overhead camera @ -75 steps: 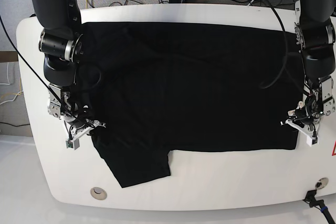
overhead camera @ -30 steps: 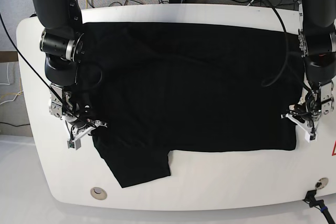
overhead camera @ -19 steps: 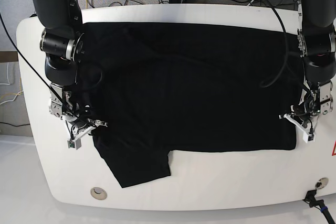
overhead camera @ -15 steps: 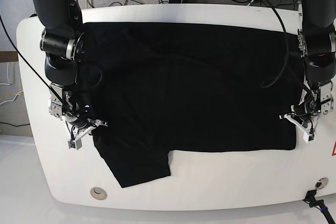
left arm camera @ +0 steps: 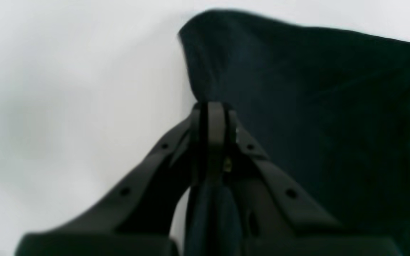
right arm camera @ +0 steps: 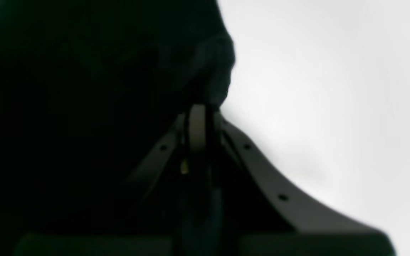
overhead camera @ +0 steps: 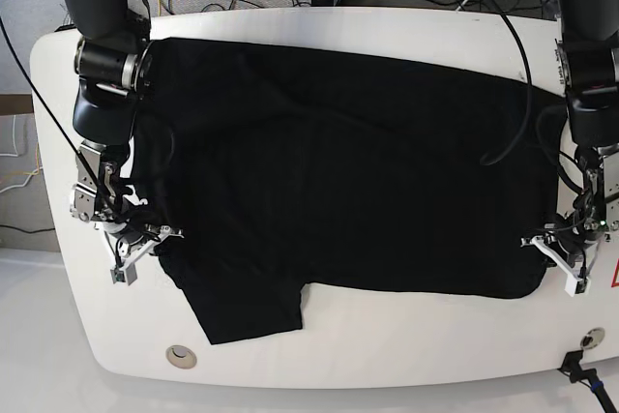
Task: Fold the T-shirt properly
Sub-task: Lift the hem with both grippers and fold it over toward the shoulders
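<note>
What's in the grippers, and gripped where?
The black T-shirt: left gripper and right gripper each pinch one of its opposite side edges.

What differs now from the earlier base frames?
The T-shirt has shifted: its right-hand top corner and straight bottom edge came nearer the camera, its lower-left flap slid left. The right gripper rose slightly, shut on the cloth like the left gripper. The table stayed put.
</note>
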Robot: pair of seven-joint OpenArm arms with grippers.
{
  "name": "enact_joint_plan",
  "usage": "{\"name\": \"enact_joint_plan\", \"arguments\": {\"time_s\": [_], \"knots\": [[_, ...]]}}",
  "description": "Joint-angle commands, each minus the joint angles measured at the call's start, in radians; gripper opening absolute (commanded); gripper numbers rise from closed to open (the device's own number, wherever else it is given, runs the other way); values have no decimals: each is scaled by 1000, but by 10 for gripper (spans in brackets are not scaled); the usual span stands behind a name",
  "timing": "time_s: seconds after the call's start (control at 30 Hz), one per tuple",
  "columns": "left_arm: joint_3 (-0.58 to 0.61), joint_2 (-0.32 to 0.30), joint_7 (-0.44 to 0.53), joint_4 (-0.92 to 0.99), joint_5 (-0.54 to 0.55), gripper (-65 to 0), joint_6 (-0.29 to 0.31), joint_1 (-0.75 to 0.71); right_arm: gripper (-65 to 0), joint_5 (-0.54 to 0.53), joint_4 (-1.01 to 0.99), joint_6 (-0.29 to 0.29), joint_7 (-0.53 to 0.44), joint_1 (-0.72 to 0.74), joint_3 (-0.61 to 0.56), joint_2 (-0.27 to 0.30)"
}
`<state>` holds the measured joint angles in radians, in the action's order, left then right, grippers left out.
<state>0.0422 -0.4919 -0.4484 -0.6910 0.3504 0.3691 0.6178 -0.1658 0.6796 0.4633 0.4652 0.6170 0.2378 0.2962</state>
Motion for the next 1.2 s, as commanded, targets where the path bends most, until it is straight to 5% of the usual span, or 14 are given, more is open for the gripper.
{"name": "enact_joint_plan", "arguments": {"time_s": [0.0, 0.43, 1.17], "knots": [[-7, -22, -5, -94, 26, -650, -7, 8, -650, -49, 76, 10, 32, 16, 12, 19], [-68, -54, -79, -342, 122, -650, -11, -136, -650, -134, 329, 50, 125, -97, 88, 60], [-157, -86, -107, -640, 172, -650, -22, -451, -650, -197, 816, 47, 145, -508, 168, 146]]}}
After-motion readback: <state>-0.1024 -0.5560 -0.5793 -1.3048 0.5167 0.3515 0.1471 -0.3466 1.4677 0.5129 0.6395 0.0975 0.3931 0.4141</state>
